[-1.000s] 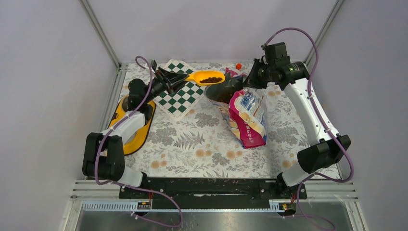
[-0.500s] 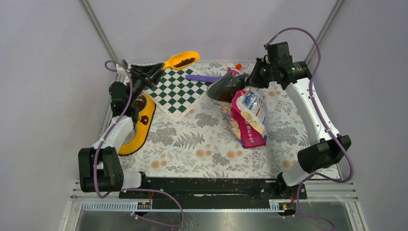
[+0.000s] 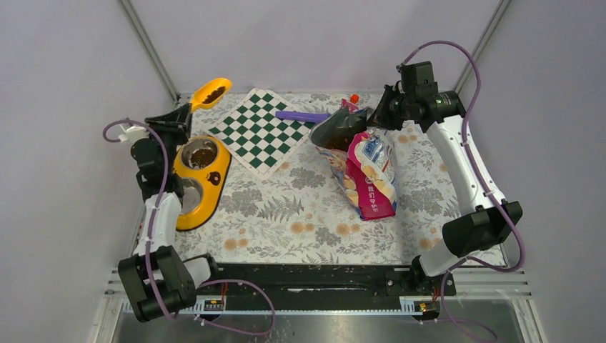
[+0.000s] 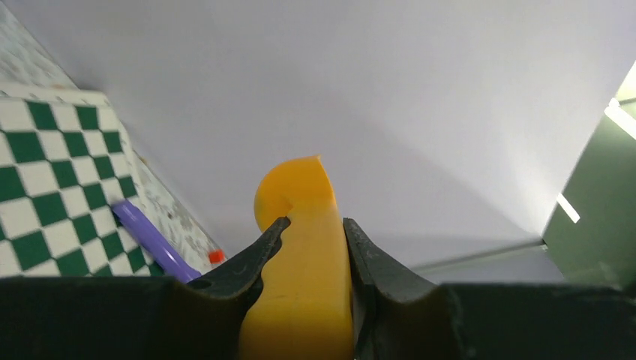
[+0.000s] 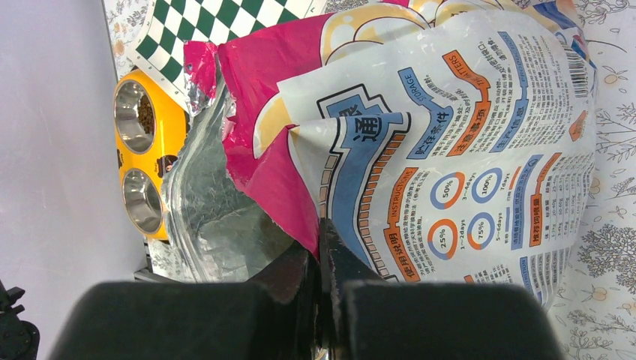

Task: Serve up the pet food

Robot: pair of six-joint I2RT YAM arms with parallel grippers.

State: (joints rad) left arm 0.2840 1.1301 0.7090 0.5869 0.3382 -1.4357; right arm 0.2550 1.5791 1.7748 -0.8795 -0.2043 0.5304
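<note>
Top external: my left gripper (image 3: 187,108) is clamping the scoop (image 3: 204,98) of kibble (image 3: 213,92) at the feeder's (image 3: 223,166) twelve o'clock, my right gripper (image 3: 377,118) pinching the bag (image 3: 371,179); tipping the kibble into a bowl likely follows.

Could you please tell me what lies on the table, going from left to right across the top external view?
In order: yellow double-bowl feeder → checkered mat → purple stick → pet food bag. The orange scoop overlaps the feeder's span, so it is left out.

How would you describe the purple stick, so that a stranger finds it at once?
Find the green-and-white checkered mat at the far side of the table. At its far right edge, toward the open pet food bag, lies the purple stick. Slim, straight and purple, it resembles nothing near it.
</note>
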